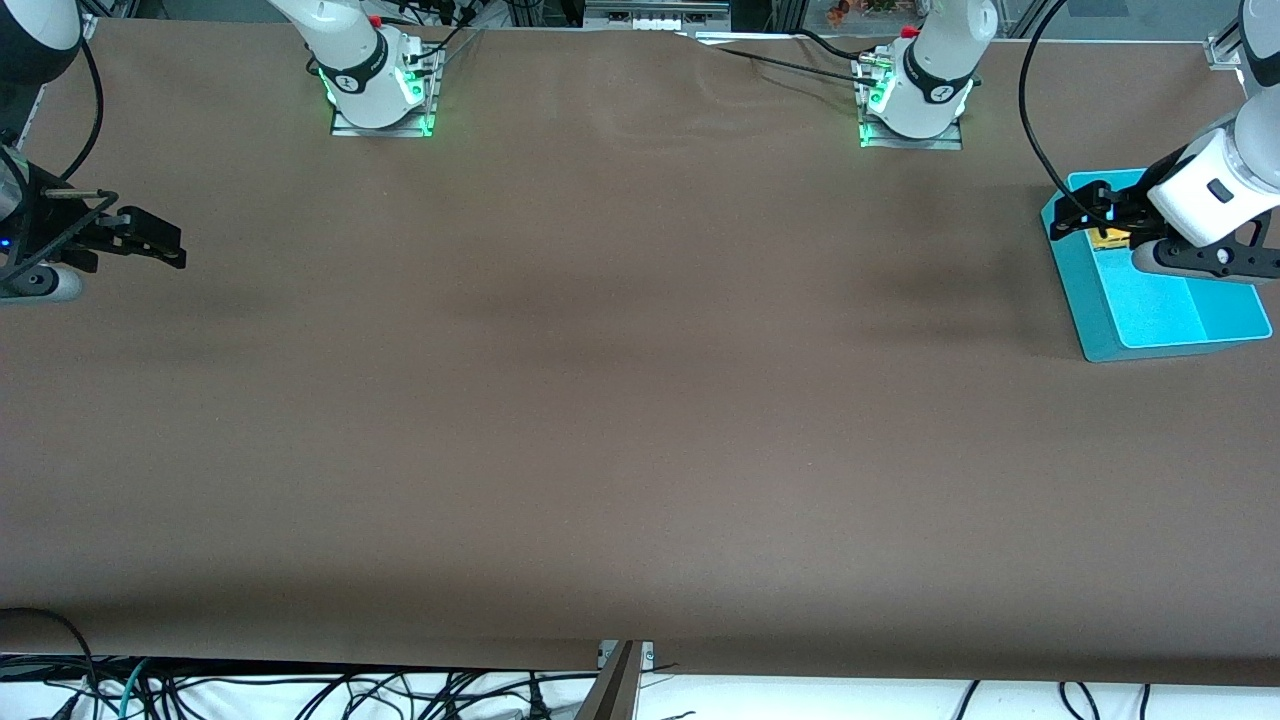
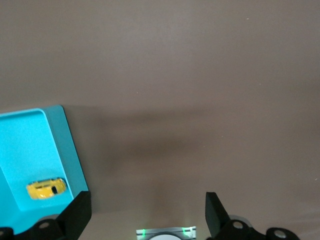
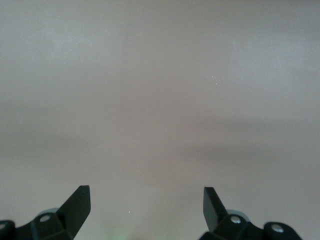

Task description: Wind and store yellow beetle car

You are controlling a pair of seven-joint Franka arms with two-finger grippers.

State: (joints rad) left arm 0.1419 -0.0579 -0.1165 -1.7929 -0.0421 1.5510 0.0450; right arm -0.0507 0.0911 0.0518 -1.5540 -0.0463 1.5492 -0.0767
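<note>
One container sits on the brown bench (image 1: 600, 400) — a turquoise tray (image 1: 1160, 320) at the left arm's end, with the yellow beetle car (image 2: 46, 189) lying inside it. At the right arm's end, the right gripper (image 1: 165, 245) hangs over bare bench, jaws wide apart and empty. The left gripper (image 1: 1085, 212) hovers over the tray, jaws wide open, holding nothing. Cables (image 1: 300, 695) trail along the bench's near edge.

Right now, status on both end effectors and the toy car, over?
Left end effector open, empty, over the blue tray. Right end effector open, empty, waiting at its table end. Yellow car lying in tray. Nothing in the way.
</note>
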